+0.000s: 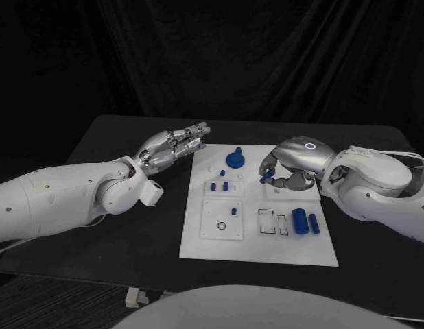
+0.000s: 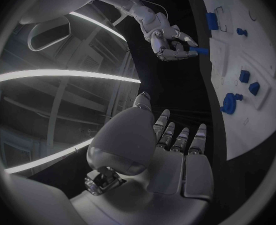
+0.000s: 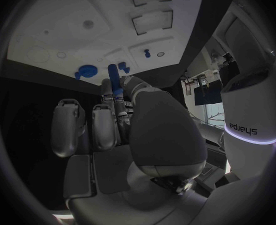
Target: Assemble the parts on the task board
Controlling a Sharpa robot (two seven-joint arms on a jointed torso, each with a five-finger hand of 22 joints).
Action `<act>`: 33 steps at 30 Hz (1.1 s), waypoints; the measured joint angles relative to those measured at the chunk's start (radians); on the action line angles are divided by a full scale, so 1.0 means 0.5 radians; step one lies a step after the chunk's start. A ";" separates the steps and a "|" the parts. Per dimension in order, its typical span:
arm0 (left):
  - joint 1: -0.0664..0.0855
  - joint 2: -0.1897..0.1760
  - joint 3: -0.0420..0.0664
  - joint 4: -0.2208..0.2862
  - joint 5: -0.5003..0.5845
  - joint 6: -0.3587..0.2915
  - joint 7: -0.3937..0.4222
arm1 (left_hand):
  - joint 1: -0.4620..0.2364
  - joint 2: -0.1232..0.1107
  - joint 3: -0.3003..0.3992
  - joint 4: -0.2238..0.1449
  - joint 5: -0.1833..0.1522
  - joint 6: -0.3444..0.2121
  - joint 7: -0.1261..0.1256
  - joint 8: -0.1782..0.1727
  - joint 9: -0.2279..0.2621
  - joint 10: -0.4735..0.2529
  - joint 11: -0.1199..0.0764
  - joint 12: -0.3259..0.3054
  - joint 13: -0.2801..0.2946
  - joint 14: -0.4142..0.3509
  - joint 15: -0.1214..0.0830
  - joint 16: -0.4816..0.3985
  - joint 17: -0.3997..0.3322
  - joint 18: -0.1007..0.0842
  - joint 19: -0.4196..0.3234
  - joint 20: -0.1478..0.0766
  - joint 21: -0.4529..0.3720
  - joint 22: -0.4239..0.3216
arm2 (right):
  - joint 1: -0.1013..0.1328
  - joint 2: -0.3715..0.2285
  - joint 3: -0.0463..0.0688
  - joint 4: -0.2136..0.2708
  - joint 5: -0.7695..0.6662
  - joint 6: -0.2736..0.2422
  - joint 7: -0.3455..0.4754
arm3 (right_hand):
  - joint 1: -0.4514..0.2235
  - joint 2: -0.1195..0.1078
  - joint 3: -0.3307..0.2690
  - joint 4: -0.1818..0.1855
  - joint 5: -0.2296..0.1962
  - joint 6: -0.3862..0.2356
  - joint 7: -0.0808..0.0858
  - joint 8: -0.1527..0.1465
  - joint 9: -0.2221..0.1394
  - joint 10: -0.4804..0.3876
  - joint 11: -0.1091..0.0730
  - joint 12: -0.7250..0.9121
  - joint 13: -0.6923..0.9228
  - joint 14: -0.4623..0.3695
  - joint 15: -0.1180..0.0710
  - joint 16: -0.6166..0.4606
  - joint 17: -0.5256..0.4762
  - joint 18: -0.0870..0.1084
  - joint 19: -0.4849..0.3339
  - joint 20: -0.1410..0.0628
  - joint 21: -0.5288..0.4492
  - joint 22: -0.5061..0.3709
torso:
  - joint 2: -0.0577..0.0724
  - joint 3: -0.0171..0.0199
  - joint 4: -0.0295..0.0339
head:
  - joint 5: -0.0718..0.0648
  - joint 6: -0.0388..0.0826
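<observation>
1. Task board (image 1: pixel 258 250): white plate at table centre, bearing blue parts.
2. Right hand (image 1: pixel 289 168): over the board's 2 o'clock area, pinching a blue peg (image 3: pixel 113 76) between thumb and finger.
3. Left hand (image 1: pixel 173 146): at the board's 10 o'clock, off its edge, fingers extended and apart, holding nothing.
4. Blue knob (image 1: pixel 234 159): standing at the board's 12 o'clock.
5. Two blue cylinders (image 1: pixel 306 223): lying at 4 o'clock.

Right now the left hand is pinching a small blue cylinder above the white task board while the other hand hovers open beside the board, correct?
Not quite: the hands are swapped. The right hand pinches the small blue cylinder above the white task board, clearest in the right wrist view. The left hand hovers open beside the board.
</observation>
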State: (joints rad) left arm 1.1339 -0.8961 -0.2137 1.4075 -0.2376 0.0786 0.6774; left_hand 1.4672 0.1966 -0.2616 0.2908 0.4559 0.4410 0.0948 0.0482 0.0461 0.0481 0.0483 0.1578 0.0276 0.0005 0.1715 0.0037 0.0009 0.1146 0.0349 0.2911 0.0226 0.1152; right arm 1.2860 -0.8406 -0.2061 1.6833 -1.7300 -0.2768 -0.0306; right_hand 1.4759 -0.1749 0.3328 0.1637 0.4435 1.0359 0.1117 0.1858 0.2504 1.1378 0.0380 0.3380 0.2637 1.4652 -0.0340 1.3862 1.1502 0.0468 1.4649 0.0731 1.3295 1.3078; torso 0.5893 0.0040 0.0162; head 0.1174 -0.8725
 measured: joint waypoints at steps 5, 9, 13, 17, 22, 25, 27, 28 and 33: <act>0.000 0.000 0.000 -0.003 0.000 -0.001 0.000 | 0.000 0.000 0.000 0.000 0.000 -0.021 -0.008 0.000 -0.003 0.000 0.000 0.000 0.000 0.000 0.000 0.000 0.000 0.000 0.000 0.000 0.000 -0.001 | 0.024 0.096 0.000 0.089 0.001 0.044 -0.016 | 0.008 0.008 0.003 -0.003 0.000 -0.006 0.006 0.000 0.005 -0.004 0.004 0.000 0.005 0.000 0.000 -0.009 -0.019 0.000 0.000 0.000 -0.029 0.000 | 0.000 -0.0006 0.000 | 0.032 0.000; 0.000 0.002 0.000 -0.004 0.000 -0.004 0.000 | -0.007 0.007 0.000 0.000 0.000 -0.025 -0.011 0.000 -0.003 0.000 0.000 0.000 0.000 0.000 0.000 0.000 0.000 0.000 0.000 0.000 0.000 -0.007 | 0.028 0.196 0.000 0.129 -0.002 0.087 -0.031 | 0.013 0.013 0.010 -0.010 -0.007 -0.006 0.006 0.000 0.006 -0.006 0.008 0.008 0.007 0.000 0.000 -0.014 -0.025 0.000 0.000 0.000 -0.030 0.000 | -0.001 -0.0008 0.000 | 0.053 0.000; -0.001 0.003 0.000 -0.005 0.000 -0.008 0.000 | -0.022 0.022 0.000 0.000 0.000 -0.114 -0.027 -0.013 -0.013 0.002 -0.002 0.010 0.000 0.000 0.000 0.000 0.000 0.001 0.000 0.000 0.000 -0.012 | 0.025 0.295 0.000 0.146 -0.010 0.125 -0.038 | 0.018 0.018 0.019 -0.019 -0.008 -0.013 0.013 0.000 0.011 -0.007 0.014 0.008 0.012 0.000 0.000 -0.014 -0.031 0.000 0.000 0.000 -0.042 0.000 | -0.001 -0.0012 0.002 | 0.065 0.000; -0.001 -0.003 0.000 0.002 0.000 -0.018 0.000 | -0.025 0.025 0.000 0.000 0.000 -0.486 -0.219 -0.045 -0.043 0.023 0.054 0.009 0.000 0.000 0.000 0.000 0.000 0.001 0.000 0.000 0.000 -0.022 | -0.004 0.350 0.001 0.139 -0.019 0.154 -0.039 | 0.021 0.021 0.019 -0.019 -0.008 -0.013 0.013 0.000 0.012 -0.011 0.018 0.008 0.013 0.000 0.000 -0.014 -0.033 0.000 0.000 0.000 -0.042 0.000 | 0.000 -0.0012 0.003 | 0.071 0.000; -0.001 -0.024 0.000 0.006 0.000 -0.038 0.000 | -0.074 0.029 -0.019 0.005 -0.035 -0.631 -0.284 -0.056 -0.054 0.022 0.087 0.009 0.000 0.000 -0.031 0.000 0.000 0.001 -0.005 -0.005 0.000 -0.035 | -0.053 0.394 0.000 0.104 -0.036 0.175 -0.036 | 0.021 0.021 0.022 -0.022 -0.008 -0.020 0.020 -0.010 0.015 -0.013 0.022 0.015 0.013 0.000 0.000 -0.014 -0.035 0.000 0.000 0.000 -0.042 0.000 | 0.002 -0.0015 0.003 | 0.082 0.000; -0.001 -0.033 0.000 0.013 0.000 -0.056 0.000 | -0.183 0.030 -0.065 0.003 -0.175 -0.711 -0.332 -0.064 -0.064 0.022 0.087 -0.002 0.000 0.000 -0.064 0.000 0.001 0.025 -0.016 -0.016 0.000 -0.053 | -0.086 0.412 0.000 0.082 -0.059 0.192 -0.033 | 0.023 0.023 0.019 -0.030 -0.026 -0.030 0.015 -0.010 0.018 -0.013 0.023 0.015 0.015 0.000 0.000 -0.023 -0.041 0.000 0.000 0.000 -0.052 -0.001 | 0.002 -0.0019 0.003 | 0.087 0.000; -0.001 -0.036 0.000 0.020 0.000 -0.069 0.000 | -0.193 0.024 -0.067 0.001 -0.240 -0.788 -0.434 -0.073 -0.074 0.005 0.069 -0.023 -0.001 -0.001 -0.080 0.000 0.001 0.035 -0.022 -0.022 -0.008 -0.064 | -0.116 0.420 0.000 0.069 -0.081 0.204 -0.031 | 0.023 0.023 0.019 -0.030 -0.037 -0.035 0.019 -0.010 0.018 -0.017 0.026 0.015 0.018 0.000 0.000 -0.023 -0.041 0.000 0.000 0.000 -0.052 -0.001 | 0.002 -0.0019 0.004 | 0.088 0.000; -0.001 -0.037 0.000 0.022 0.000 -0.074 0.000 | -0.195 0.023 -0.067 0.001 -0.261 -0.792 -0.451 -0.073 -0.074 -0.010 0.045 -0.038 -0.004 -0.003 -0.101 0.000 0.001 0.053 -0.031 -0.033 -0.008 -0.071 | -0.130 0.422 0.000 0.063 -0.091 0.208 -0.030 | 0.023 0.023 0.019 -0.030 -0.037 -0.035 0.019 -0.010 0.018 -0.017 0.026 0.015 0.018 0.000 0.000 -0.023 -0.041 0.000 0.000 0.000 -0.052 -0.001 | 0.002 -0.0019 0.004 | 0.090 0.000; -0.001 -0.038 0.000 0.037 0.000 -0.094 0.001 | -0.286 0.032 -0.089 0.007 -0.379 -0.788 -0.430 -0.073 -0.074 -0.060 -0.041 -0.087 -0.012 0.002 -0.148 0.000 0.001 0.067 -0.039 -0.069 -0.008 -0.094 | -0.188 0.432 -0.001 0.040 -0.149 0.226 -0.019 | 0.023 0.023 0.019 -0.030 -0.037 -0.035 0.019 -0.010 0.021 -0.017 0.027 0.015 0.020 0.000 0.000 -0.023 -0.041 0.000 0.000 0.000 -0.052 -0.001 | 0.001 -0.0019 0.003 | 0.095 0.000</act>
State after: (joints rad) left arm 1.1336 -0.9152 -0.2137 1.4257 -0.2374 0.0314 0.6776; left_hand 1.3243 0.2128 -0.3062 0.2941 0.2662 0.0471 -0.1202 0.0115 0.0091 0.0182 0.0280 0.1144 0.0215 0.0014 0.0974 0.0037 0.0015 0.1483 0.0155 0.2565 0.0186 0.0684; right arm 1.1918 -0.6246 -0.2067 1.7034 -1.8043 -0.1640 -0.0402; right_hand 1.4874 -0.1632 0.3424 0.1486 0.4249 1.0185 0.1214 0.1808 0.2609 1.1294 0.0513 0.3457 0.2737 1.4652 -0.0340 1.3747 1.1295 0.0468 1.4649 0.0731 1.3035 1.3075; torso 0.5898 0.0031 0.0177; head 0.1650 -0.8725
